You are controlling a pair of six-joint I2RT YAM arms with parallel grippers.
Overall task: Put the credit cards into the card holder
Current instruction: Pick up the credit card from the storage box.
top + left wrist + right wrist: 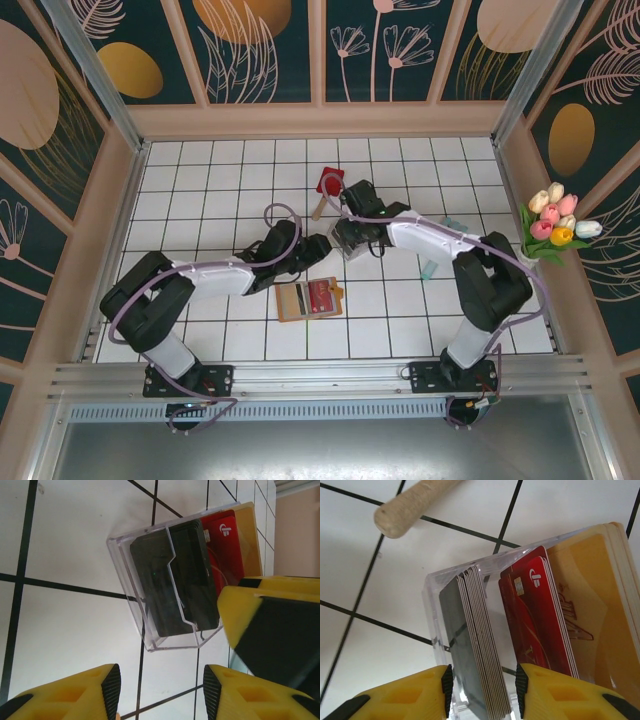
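Observation:
The orange-tan card holder [293, 301] lies open on the tiles in front of both arms, with a red card [322, 295] on its right half. Behind it a clear plastic box [349, 243] [131, 600] [431, 605] holds credit cards on edge: a dark stack [170, 580] [475, 630], red ones [227, 545] [540, 615] and tan ones [250, 535] [592, 610]. My right gripper [355, 228] [483, 680] hangs at the box, its jaws open but not yet around the dark stack. My left gripper [318, 246] [157, 685] hangs open just short of the box, holding nothing.
A red paddle [327, 183] with a wooden handle [410, 507] lies just behind the box. A bunch of tulips [555, 225] stands at the right wall. Small teal bits [430, 268] lie on either side of the right forearm. The right gripper's yellow finger [270, 630] crowds the box's right side.

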